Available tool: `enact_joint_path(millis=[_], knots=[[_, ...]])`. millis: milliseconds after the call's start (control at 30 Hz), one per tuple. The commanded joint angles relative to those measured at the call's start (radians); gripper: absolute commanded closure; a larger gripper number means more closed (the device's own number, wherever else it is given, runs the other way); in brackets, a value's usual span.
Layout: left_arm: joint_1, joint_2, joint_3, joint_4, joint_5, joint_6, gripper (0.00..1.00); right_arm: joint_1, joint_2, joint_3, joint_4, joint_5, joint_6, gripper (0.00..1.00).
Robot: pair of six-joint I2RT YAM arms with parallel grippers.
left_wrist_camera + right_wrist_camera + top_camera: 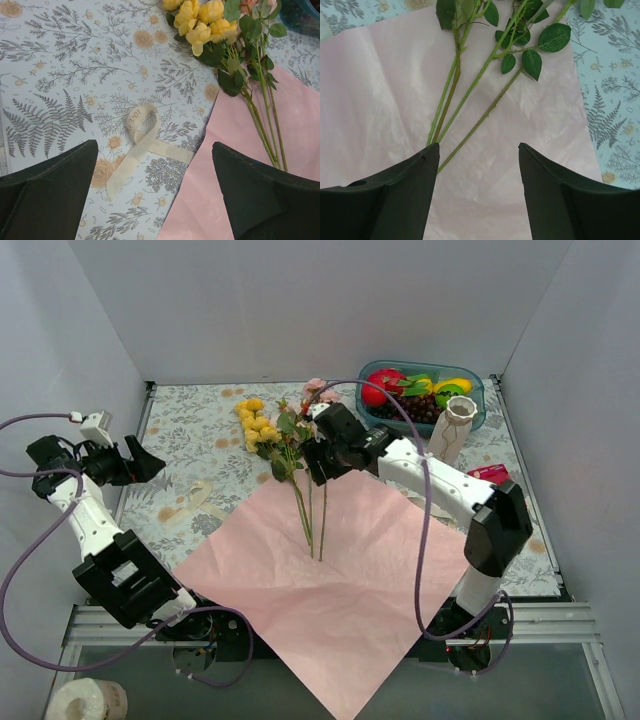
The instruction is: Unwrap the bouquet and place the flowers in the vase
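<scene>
The bouquet is undone. Its paper (345,585) lies flat with the pink face up, and the cream ribbon (142,145) rests apart on the patterned cloth. The flowers (290,445) lie together, yellow heads (200,22) and pink heads (318,390) toward the back, green stems (470,95) across the paper. My right gripper (320,475) hovers open just above the stems (310,510); in its wrist view the gripper (479,150) has only paper between its fingers, and the stems run by its left finger (410,190). My left gripper (152,462) is wide open at the far left, above the ribbon (195,502). The white ribbed vase (452,425) stands upright at the back right.
A blue translucent tub (478,405) of plastic fruit sits behind the vase. A small red card (488,474) lies near the right arm's elbow. White walls close in the left, back and right sides. A paper roll (85,702) sits below the table's front left corner.
</scene>
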Motion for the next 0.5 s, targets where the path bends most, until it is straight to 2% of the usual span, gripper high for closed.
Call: enact_joint_path(millis=[0, 133, 233, 467], knots=[[0.002, -0.055, -0.037, -0.010, 0.008, 0.077, 0.02, 0.007, 0.135, 0.055, 0.154, -0.029, -0.023, 0.28], [0.002, -0.056, -0.052, -0.033, -0.003, 0.111, 0.02, 0.006, 0.246, 0.075, 0.240, -0.023, -0.013, 0.29], [0.002, -0.053, -0.065, -0.034, 0.002, 0.120, 0.02, 0.006, 0.332, 0.133, 0.253, 0.005, 0.001, 0.33], [0.001, -0.027, -0.065, -0.037, 0.020, 0.120, 0.02, 0.003, 0.483, 0.261, 0.233, 0.033, 0.023, 0.53]])
